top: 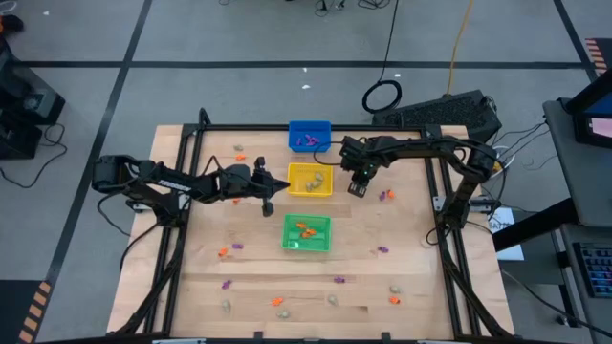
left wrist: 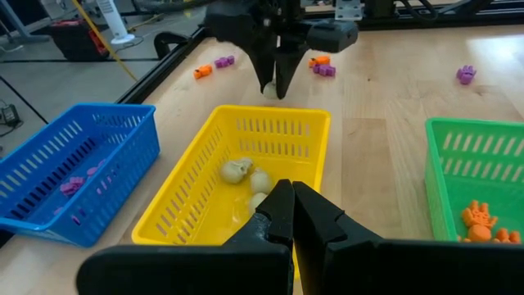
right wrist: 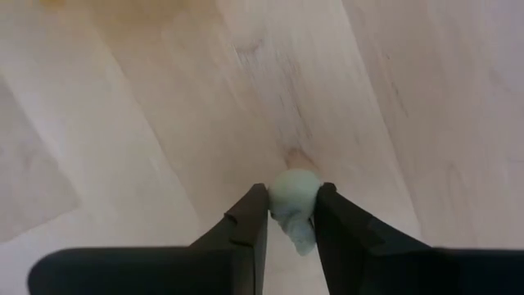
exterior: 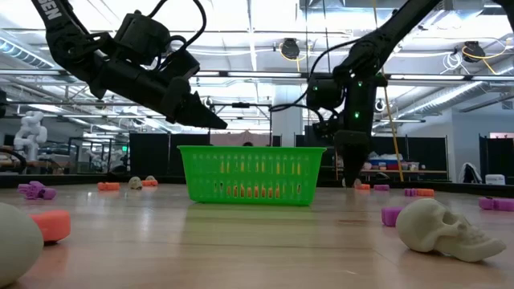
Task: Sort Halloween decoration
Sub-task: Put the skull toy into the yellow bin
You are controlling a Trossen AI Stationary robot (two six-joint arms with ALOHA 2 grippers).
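Yellow bin (top: 310, 180) beside right end effector (top: 358, 188)

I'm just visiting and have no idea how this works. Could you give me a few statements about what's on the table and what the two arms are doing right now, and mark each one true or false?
1. The right gripper has a pale skull trinket pinched between its fingers. True.
2. The green bin holds purple pieces. False: it holds orange trinkets.
3. The yellow bin contains pale skulls. True.
4. The left gripper is wide open above the blue bin. False: its fingers are shut, and it hangs by the yellow bin.
5. The blue bin holds purple trinkets. True.
6. Every trinket is already in a bin. False: several lie loose on the table.
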